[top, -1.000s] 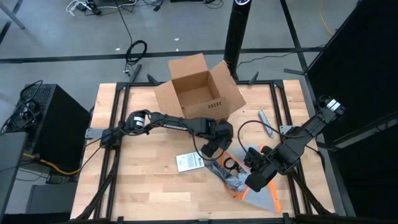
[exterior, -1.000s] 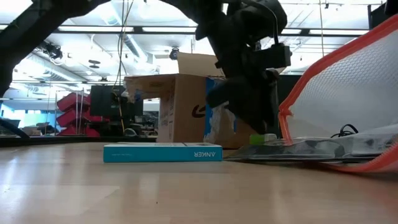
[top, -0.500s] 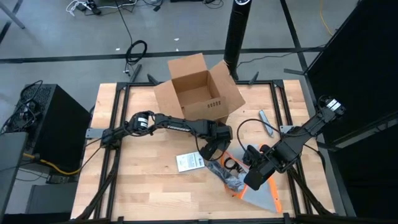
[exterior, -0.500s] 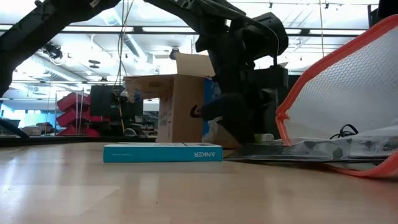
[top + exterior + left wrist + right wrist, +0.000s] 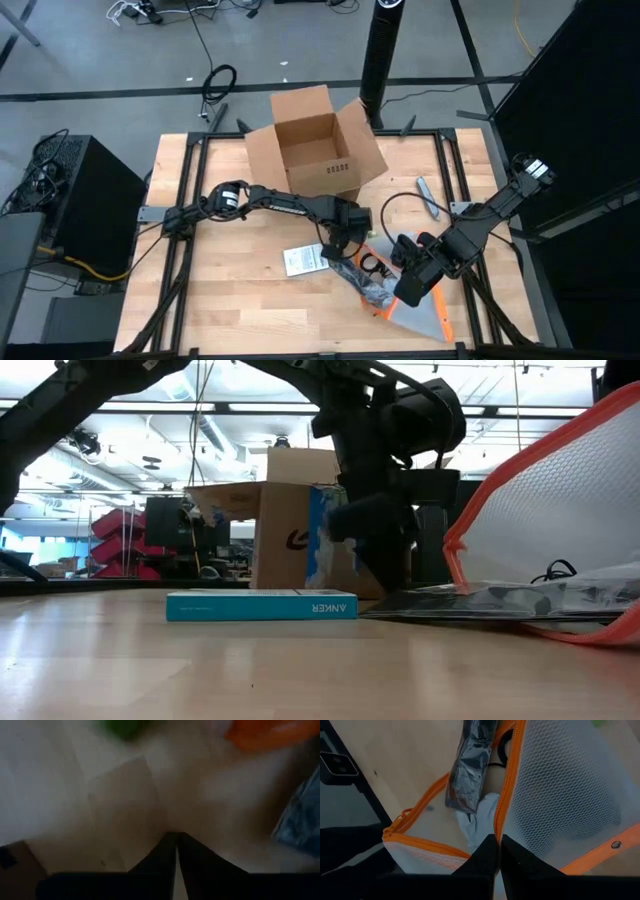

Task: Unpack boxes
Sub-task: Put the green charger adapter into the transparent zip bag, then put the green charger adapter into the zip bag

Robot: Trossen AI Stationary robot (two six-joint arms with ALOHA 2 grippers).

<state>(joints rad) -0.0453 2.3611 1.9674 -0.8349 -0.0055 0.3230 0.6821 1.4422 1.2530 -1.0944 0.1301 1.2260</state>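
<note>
Broadly, a wooden surface (image 5: 230,310) edged with black rails, with everything on it.

Next in size, the brown cardboard box (image 5: 318,150): at the far edge of the surface, about midway across, upright, all flaps open and splayed outward, inside showing bare cardboard from above. Seen from the low view (image 5: 290,535) well behind the other things, with a blue-and-white label on one side.

Then the mesh pouch (image 5: 425,315) with the orange edge, at the near right part of the surface. One side lifted clear of the wood, rising steeply in the low view (image 5: 560,500). Mouth open, with a dark foil bag (image 5: 365,285) lying half out of it toward the middle.

Right end effector (image 5: 408,293) over the pouch, fingers pressed together and pinching the orange-edged mesh, as shown from its wrist (image 5: 498,847).

Left end effector (image 5: 335,243) reaching in from the left, low over the middle of the surface, between the box and the pouch. Fingers fully closed, tips meeting (image 5: 176,845), nothing visible between them; only bare wood beneath.

Just beside it, toward the near side, a small flat white-and-teal carton (image 5: 305,260), lying flat and marked ANKER on its edge (image 5: 262,605).

Smallest, a slim blue-grey tool (image 5: 427,197) lying to the right of the box, apart from the rest.
</note>
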